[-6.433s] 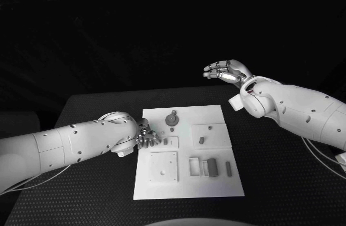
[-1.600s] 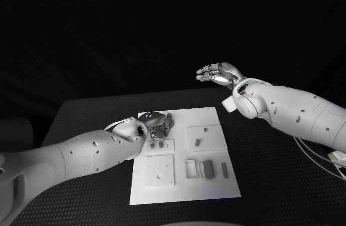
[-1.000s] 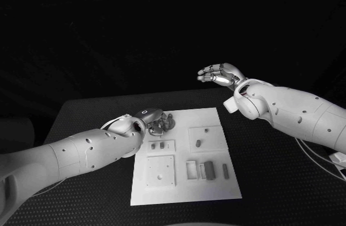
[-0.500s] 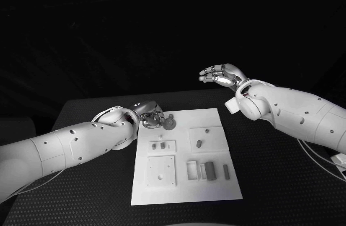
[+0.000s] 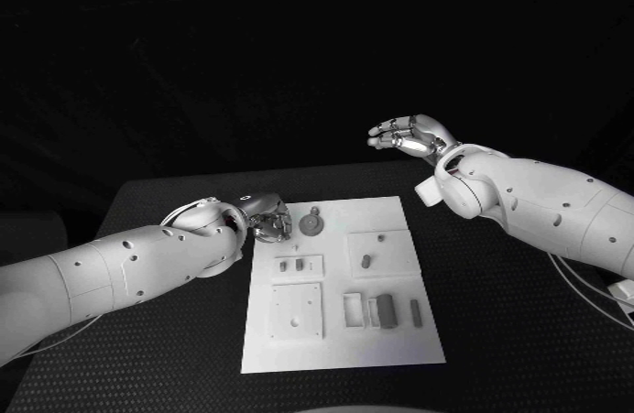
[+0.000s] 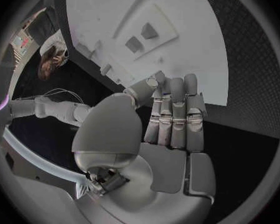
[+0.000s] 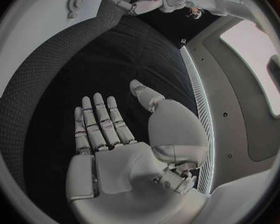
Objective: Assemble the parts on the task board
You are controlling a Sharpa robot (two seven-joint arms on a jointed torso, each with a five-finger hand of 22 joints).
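The white task board (image 5: pixel 397 344) lies in the middle of the black table. A round grey part (image 5: pixel 311 222) with a short stem lies flat near the board's far edge. My left hand (image 5: pixel 268 219) hovers just left of that part, at the board's far left corner, probably holding something. In the left wrist view its fingers (image 6: pixel 175 115) are curled, the thumb tip meeting the index finger at the board's edge. My right hand (image 5: pixel 412 136) is raised beyond the table's far right side, fingers loosely spread and empty. The right wrist view shows its fingers (image 7: pixel 97 123) apart.
Nearer on the board sit two small pegs (image 5: pixel 292 266), a square plate (image 5: pixel 298 308), a raised plate with an oblong piece (image 5: pixel 364 262), a rectangular frame (image 5: pixel 355 309), a dark block (image 5: pixel 385 310) and a thin bar (image 5: pixel 415 310). Bare black table surrounds the board.
My left hand, which covered the round part a second ago, has drawn back to the left, leaving the part uncovered. The right hand has barely moved.
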